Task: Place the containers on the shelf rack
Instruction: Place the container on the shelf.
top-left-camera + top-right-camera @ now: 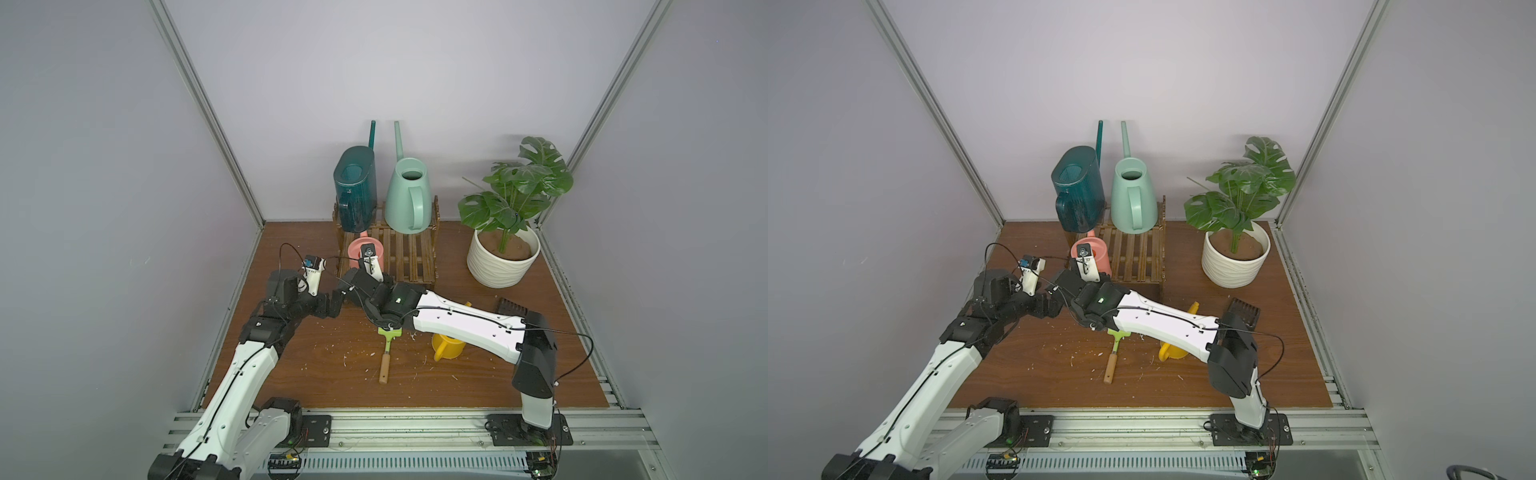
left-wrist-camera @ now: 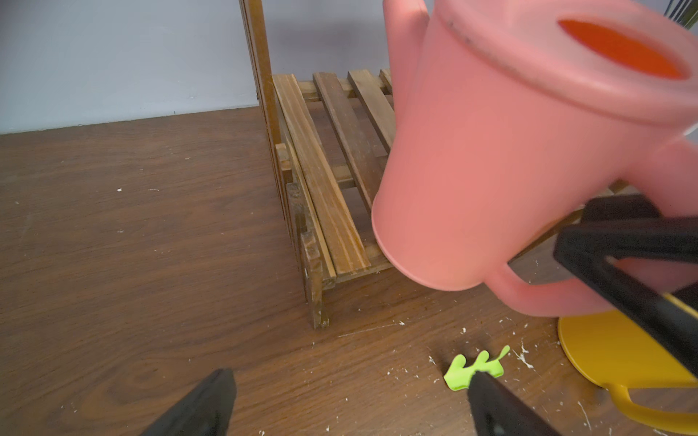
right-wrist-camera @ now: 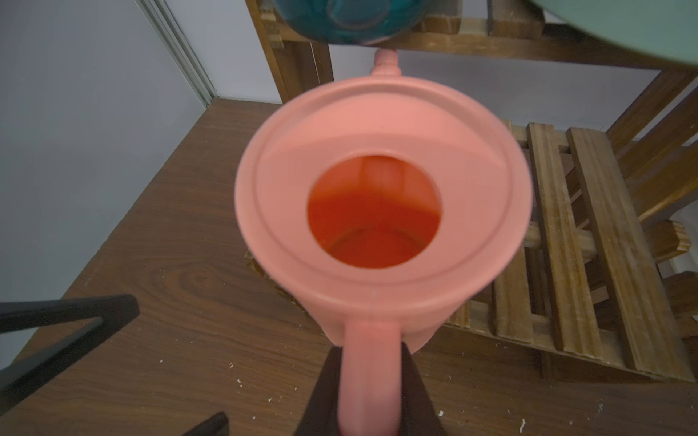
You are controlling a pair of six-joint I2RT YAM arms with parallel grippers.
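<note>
My right gripper [image 3: 370,353] is shut on the handle of the small pink can [image 3: 377,211]. It holds that can [image 1: 356,248] tilted, just above the left front corner of the shelf rack's [image 1: 409,259] lower tier. The dark teal can [image 1: 355,195] and the mint green can [image 1: 409,195] stand side by side on the upper tier. The yellow can [image 1: 446,347] sits on the table, partly hidden under my right forearm. My left gripper [image 2: 351,373] is open and empty over bare table, left of the pink can [image 2: 491,151].
A potted plant in a white ribbed pot [image 1: 503,266] stands to the right of the rack. A green hand rake with a wooden handle [image 1: 386,357] lies mid-table among white crumbs. A dark comb-like tool [image 1: 513,307] lies near my right elbow. Walls close three sides.
</note>
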